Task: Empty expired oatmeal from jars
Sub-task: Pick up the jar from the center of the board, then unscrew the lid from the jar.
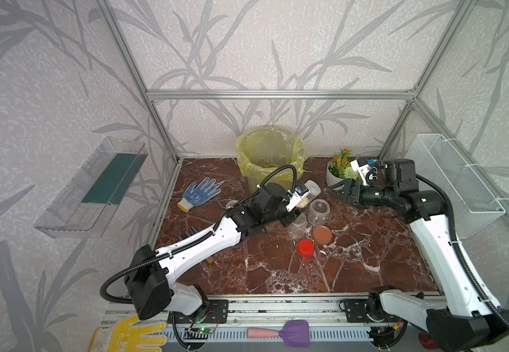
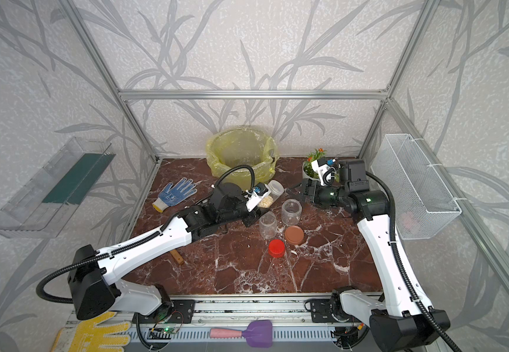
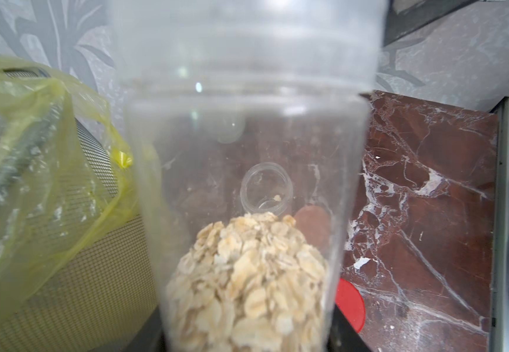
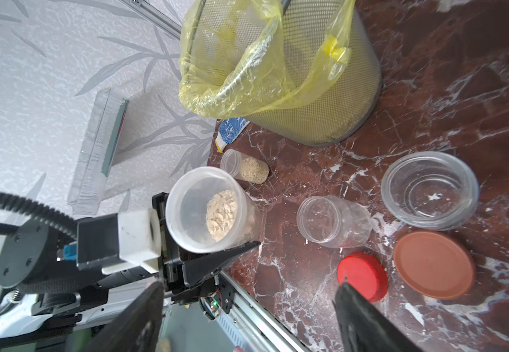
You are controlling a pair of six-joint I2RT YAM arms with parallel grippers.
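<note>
Though obscured from above, upright oatmeal jar (image 4: 245, 167) in right wrist view.

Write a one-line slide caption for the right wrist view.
Left gripper holds an open oatmeal jar near the lined bin.

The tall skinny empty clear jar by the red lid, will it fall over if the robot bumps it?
Probably. The slim clear cylindrical jar stands upright, open and empty, so it likely weighs little and could tip at a nudge. Being round, it might then roll on the smooth red-brown marble tabletop.
</note>
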